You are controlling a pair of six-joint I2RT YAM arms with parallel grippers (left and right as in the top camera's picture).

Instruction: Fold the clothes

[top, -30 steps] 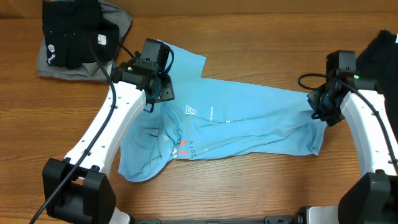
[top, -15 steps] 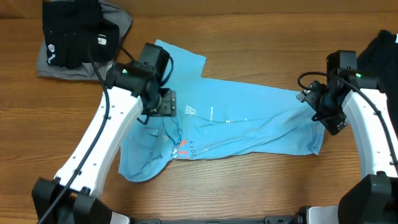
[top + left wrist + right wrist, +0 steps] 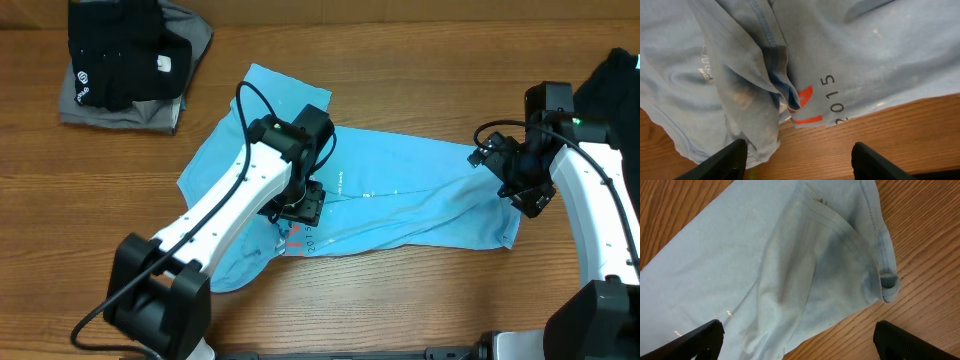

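Light blue short-sleeved T-shirt (image 3: 420, 190) of soft cloth lies rumpled across the middle of the overhead frame. One sleeve reaches toward the upper centre-left, a bunched corner sits at the lower left, and the hem ends at the right. Small white lettering (image 3: 340, 180) shows near its middle, with red-orange print (image 3: 293, 238) just below and to the left. The left gripper (image 3: 300, 205) hangs over the shirt's centre-left, right beside that print. In the left wrist view its dark fingertips (image 3: 732, 157) sit at the bottom edge, spread wide with nothing held between them. Above them lie a folded ridge of blue cloth, the red-orange print (image 3: 802, 107) and the digits 2015 (image 3: 832, 100). The shirt's edge runs along bare wood at the lower right. The fingers do not touch the cloth. The right gripper (image 3: 515, 175) is at the shirt's right end, above the hem. In the right wrist view its fingertips (image 3: 702, 335) stand at the two lower corners, also wide apart and empty. A stitched, curled hem corner (image 3: 885, 280) lies on wood at centre right. A black folded garment (image 3: 115, 55) rests on a grey garment (image 3: 190, 30) in the upper left of the overhead frame, well apart from the shirt. More black cloth (image 3: 620, 85) shows at the upper right edge. All of it lies on a brown wooden table (image 3: 400, 70).
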